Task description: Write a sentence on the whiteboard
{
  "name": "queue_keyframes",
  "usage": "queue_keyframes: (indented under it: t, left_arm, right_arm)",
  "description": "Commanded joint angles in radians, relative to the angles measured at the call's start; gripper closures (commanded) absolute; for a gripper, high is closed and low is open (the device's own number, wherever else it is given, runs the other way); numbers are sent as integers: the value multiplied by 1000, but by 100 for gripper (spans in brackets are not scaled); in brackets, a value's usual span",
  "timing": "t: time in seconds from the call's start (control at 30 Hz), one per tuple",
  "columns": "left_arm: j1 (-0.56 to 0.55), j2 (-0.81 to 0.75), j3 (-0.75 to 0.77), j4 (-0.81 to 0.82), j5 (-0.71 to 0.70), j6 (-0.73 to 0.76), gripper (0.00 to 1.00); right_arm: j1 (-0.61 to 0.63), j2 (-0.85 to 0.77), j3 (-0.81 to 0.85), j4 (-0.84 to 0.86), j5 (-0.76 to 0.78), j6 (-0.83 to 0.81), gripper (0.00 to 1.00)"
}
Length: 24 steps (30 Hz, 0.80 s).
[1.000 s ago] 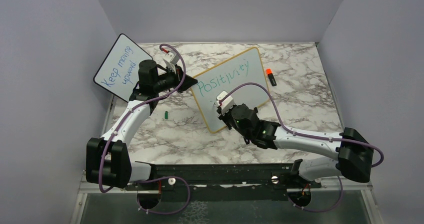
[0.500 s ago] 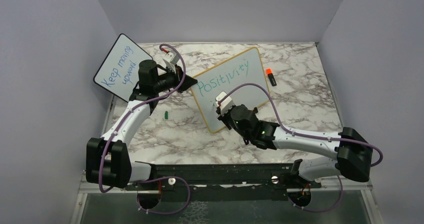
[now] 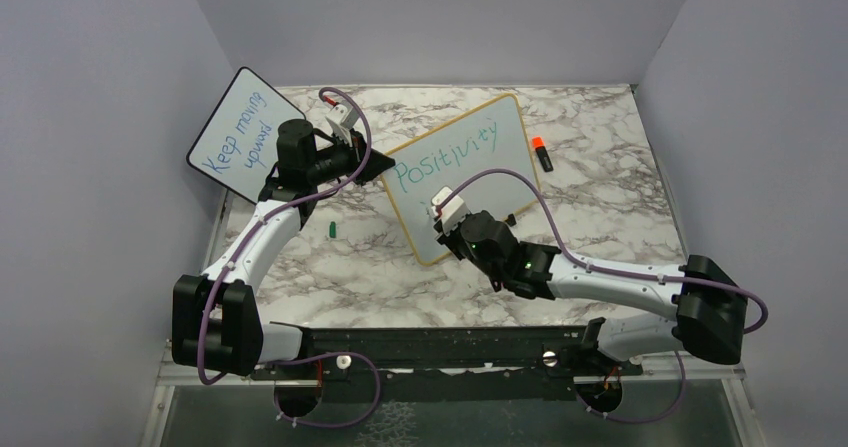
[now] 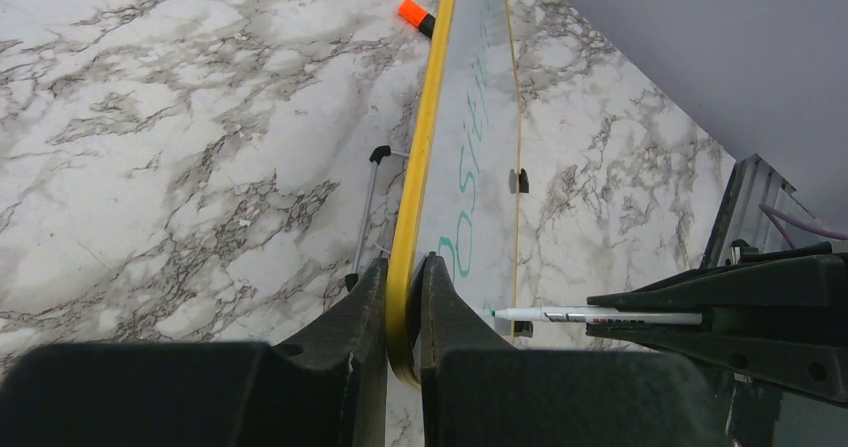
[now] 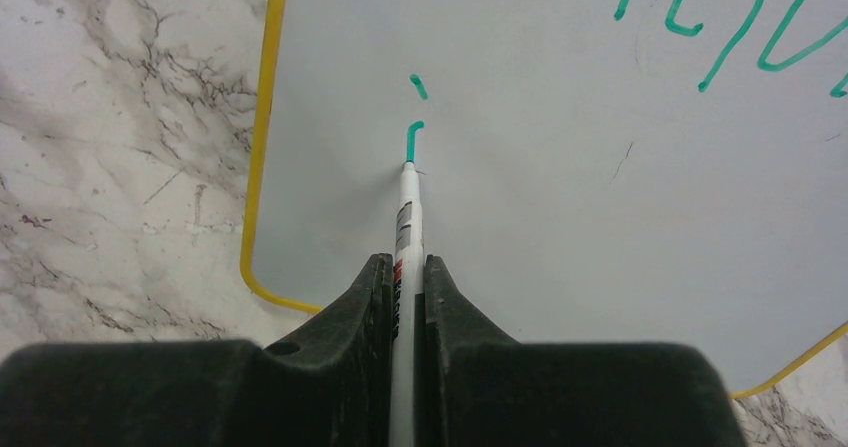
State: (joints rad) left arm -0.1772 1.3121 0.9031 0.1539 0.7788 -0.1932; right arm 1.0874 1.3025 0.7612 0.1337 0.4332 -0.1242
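Right now the left gripper is pinching the yellow frame of the whiteboard, its jaws narrowed onto the left edge. It is steadying the board where it is standing propped at a slant in the middle of the marble table. The right gripper is clamping a slim white marker between narrow jaws. The tip is touching the board at the foot of a short green stroke with a dot above it.

The sentence is only partly showing. "Positivity" is running along the top line, and the second line is only beginning with its first letter. I'd judge the job somewhere short of halfway, with the rest of that lower line left to write.

A green cap is lying on the marble left of the board, and an orange-capped marker is lying off to its right.
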Motion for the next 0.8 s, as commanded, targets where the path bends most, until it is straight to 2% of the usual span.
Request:
queue_keyframes:
  t: [0.0,0.77]
  left_arm:
    - [-15,36,-20,-114,-74,80,100]
    - [-15,35,-21,-114,-72,78,100]
  right_arm:
    - [9,-14,-22,-47,2,17,100]
    - [12,-42,29,38,84,16,100]
